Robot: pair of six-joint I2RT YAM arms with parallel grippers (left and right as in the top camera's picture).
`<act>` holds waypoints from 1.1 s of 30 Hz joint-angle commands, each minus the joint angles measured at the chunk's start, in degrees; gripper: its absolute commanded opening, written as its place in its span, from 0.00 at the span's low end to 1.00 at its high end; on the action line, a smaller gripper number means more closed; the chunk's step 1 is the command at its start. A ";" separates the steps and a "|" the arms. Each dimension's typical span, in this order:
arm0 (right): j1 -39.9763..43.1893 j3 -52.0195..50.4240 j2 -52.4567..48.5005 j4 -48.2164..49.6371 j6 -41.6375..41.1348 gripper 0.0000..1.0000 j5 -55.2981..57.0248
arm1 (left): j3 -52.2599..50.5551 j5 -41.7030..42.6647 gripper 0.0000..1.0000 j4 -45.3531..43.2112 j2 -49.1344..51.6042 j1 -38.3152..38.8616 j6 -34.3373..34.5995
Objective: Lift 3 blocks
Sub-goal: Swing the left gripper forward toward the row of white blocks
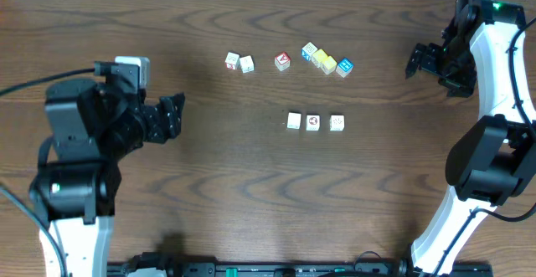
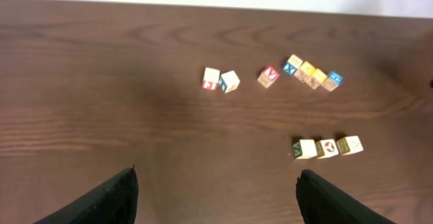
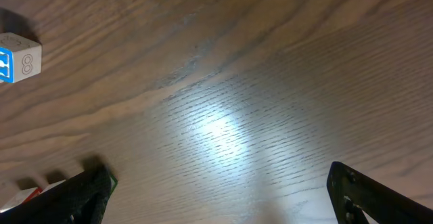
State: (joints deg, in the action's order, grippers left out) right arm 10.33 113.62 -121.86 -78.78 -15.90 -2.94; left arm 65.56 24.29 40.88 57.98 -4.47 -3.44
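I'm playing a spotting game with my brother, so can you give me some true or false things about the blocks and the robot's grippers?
1. The three cream blocks lie in a row on the table. True.
2. The left gripper holds a block. False: it is open and empty, away from every block.
3. The right gripper is open. True.
4. The red block sits on top of another block. False: it lies alone on the table, between the two white blocks and the colourful bunch.
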 commanded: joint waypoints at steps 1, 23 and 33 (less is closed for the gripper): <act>-0.04 0.79 1.22 -0.07 -0.33 0.99 0.55 | 1.22 3.17 0.75 0.46 1.66 -0.24 -0.59; -0.04 0.79 1.22 -0.07 -0.33 0.99 0.55 | 5.07 -6.08 0.75 7.85 12.31 -0.24 5.09; -0.04 0.79 1.22 -0.07 -0.33 0.99 0.55 | 4.50 3.80 0.75 6.54 15.52 -0.17 5.29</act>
State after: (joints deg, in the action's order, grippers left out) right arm 10.33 113.62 -121.86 -78.78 -15.90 -2.94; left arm 68.60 24.86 47.24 72.05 -4.47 1.52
